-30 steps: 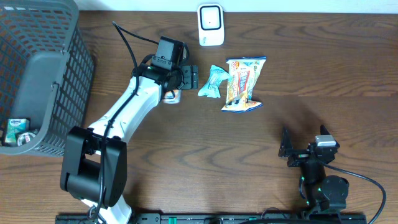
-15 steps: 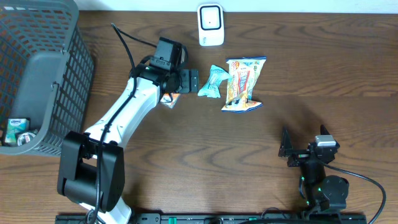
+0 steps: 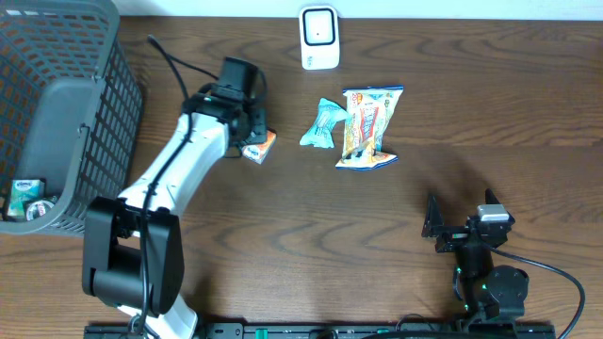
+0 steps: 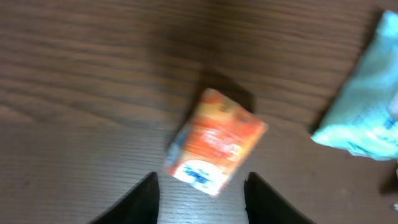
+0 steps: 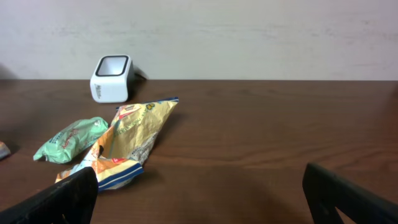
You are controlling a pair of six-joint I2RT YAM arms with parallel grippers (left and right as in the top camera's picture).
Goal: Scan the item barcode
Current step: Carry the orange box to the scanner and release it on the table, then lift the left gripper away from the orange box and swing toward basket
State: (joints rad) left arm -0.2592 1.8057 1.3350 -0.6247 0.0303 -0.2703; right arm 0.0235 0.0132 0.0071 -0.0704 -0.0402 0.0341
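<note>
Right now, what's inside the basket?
The basket holds a small green-and-white pack and another small thing in one corner. A grey part and the mesh hide the rest.

Small orange carton lies askew, probably flat (blurry); white scanner stands well apart.

My left arm reaches from the near edge diagonally out toward the far middle of the table, wrist bent down. The left gripper points at the tabletop, its 2 fingers partly apart, not wide. My right arm sits folded low at the near right, with the right gripper spread fully.
</note>
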